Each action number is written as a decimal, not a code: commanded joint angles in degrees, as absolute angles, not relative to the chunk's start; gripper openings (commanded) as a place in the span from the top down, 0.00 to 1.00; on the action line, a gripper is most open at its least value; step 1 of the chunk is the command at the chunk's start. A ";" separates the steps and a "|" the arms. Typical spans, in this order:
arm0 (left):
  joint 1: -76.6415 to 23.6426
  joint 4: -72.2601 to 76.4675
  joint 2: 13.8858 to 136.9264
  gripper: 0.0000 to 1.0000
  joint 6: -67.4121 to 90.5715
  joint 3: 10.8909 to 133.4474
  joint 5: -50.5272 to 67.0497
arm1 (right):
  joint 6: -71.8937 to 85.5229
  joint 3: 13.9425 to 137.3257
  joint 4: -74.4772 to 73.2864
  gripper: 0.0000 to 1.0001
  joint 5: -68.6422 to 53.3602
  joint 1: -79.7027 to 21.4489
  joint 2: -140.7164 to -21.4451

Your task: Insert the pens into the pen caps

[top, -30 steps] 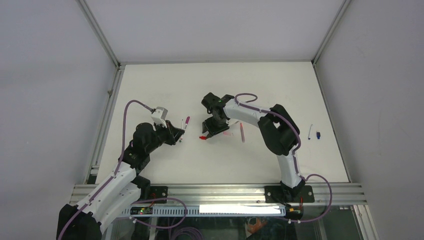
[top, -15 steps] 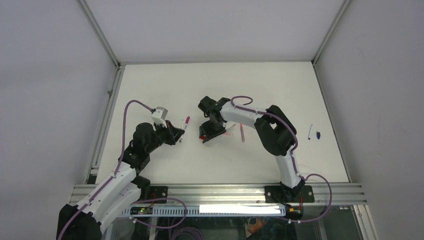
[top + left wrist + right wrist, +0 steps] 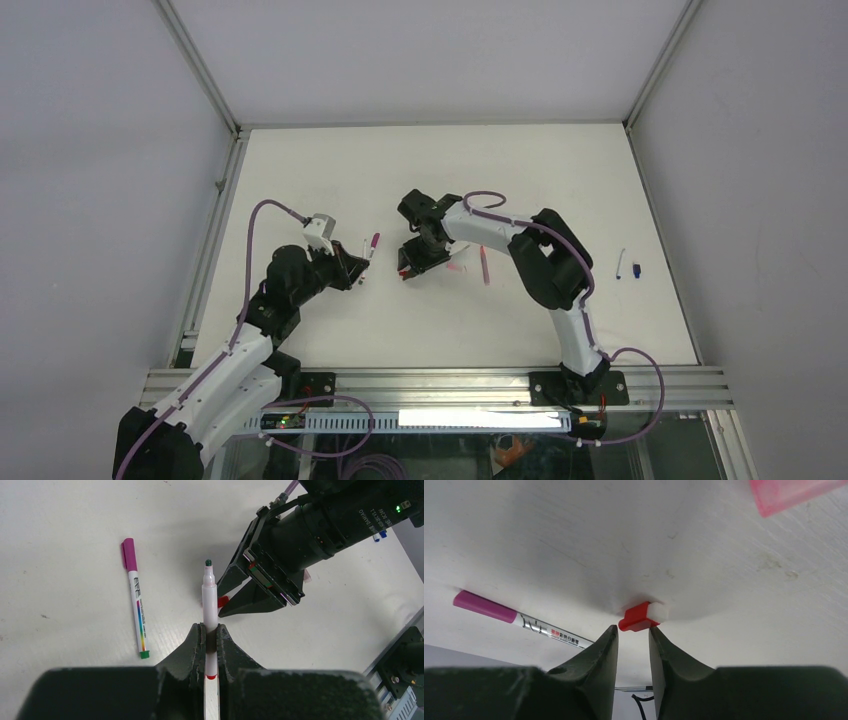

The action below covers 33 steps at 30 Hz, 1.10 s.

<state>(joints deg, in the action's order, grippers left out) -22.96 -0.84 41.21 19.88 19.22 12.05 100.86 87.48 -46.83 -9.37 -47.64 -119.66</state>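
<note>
**Item 1, left gripper (image 3: 210,630).** The jaws are clamped tight on the barrel of an uncapped white pen (image 3: 209,597). The pen's long axis runs straight out along the jaws. Its dark green tip points forward, away from the wrist. A red mark on the barrel sits just behind the grip.

**Item 2, right gripper (image 3: 631,632).** The jaws are narrow, with a slim gap between them, and the tips are down at the surface. It stands ahead and to the right of the left jaws.

**Item 3, red cap (image 3: 636,618).** It lies flat at the mouth of the right jaws' gap and across it, with a white part at its right end. Whether the tips touch it cannot be told.

**Item 4, magenta-capped pen (image 3: 135,605).** It lies flat to the left of the left jaws, apart from them and roughly parallel to the held pen. The magenta cap is at the far end and the green end is near.

**Item 5, pink translucent piece (image 3: 794,492).** It lies ahead and to the right of the right jaws and is cut by the frame edge. Whether it is a pen or a cap cannot be told.

**Item 6, pink pen (image 3: 484,265).** It lies flat beside the right wrist, on the side away from the left jaws.

**Item 7, thin white pen (image 3: 620,264) and dark blue cap (image 3: 636,270).** They lie side by side, well apart from both jaws.

**Item 8, surface (image 3: 440,170).** It is white and carries the loose items listed above, but not the held pen.
</note>
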 commanded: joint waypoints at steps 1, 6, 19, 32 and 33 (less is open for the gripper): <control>-23.64 1.71 41.86 1.00 18.55 19.25 12.82 | 99.66 87.52 -43.37 0.69 -8.45 -46.52 -119.19; -23.64 1.92 42.23 1.00 18.55 19.25 12.91 | 98.42 87.65 -42.98 0.69 -8.20 -46.35 -119.02; -23.64 2.29 43.49 1.00 18.43 19.45 13.12 | 98.27 86.58 -43.58 0.69 -8.50 -45.98 -119.15; -23.64 2.55 44.55 1.00 18.35 19.62 13.09 | 98.18 85.63 -44.32 0.69 -8.23 -45.45 -119.52; -23.64 2.61 44.64 1.00 18.29 19.60 13.08 | 98.10 85.86 -45.11 0.68 -7.99 -45.46 -119.72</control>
